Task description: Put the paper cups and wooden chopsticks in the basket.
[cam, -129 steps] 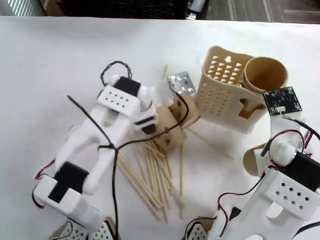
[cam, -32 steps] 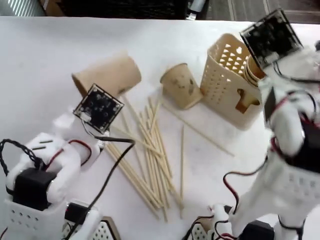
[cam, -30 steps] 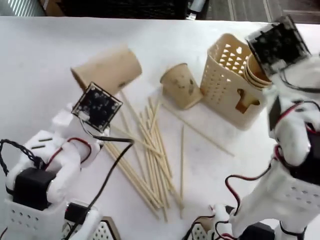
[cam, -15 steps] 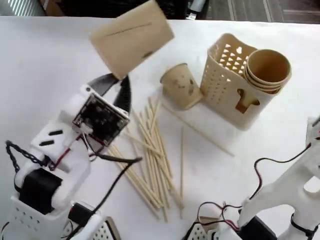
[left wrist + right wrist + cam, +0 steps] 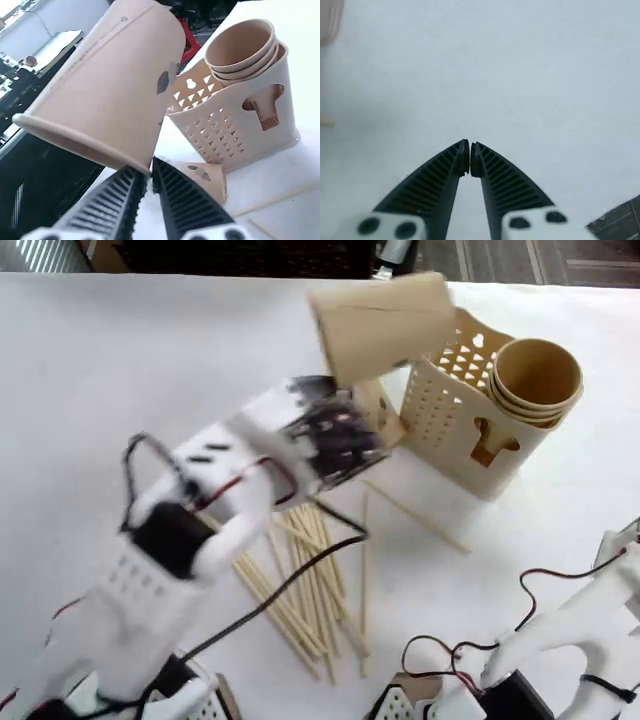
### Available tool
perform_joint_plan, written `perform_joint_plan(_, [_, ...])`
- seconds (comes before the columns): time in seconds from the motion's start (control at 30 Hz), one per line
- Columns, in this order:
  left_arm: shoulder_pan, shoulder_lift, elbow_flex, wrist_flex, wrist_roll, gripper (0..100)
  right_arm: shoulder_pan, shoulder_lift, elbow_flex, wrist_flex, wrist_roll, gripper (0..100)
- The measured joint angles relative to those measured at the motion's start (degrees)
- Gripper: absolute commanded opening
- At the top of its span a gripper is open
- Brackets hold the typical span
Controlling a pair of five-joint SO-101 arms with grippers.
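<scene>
Pinching a paper cup by its rim, the left gripper holds it aloft beside the basket toward the tabletop's far right corner; three cups sit nested inside, one cup and the chopsticks lie outside, right gripper closed, empty

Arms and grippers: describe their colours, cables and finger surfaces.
Both arms have white plastic shells with black motor blocks. The left arm trails a black cable; the right arm carries red and black wires. The left gripper and right gripper have black ribbed fingers.
</scene>
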Motion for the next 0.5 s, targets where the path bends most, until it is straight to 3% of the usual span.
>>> perform_joint_plan(0.5, [4.0,31.5,-24.6,1.8,-0.4,2,0.0,0.0,3.6,-3.2,0.0,1.9])
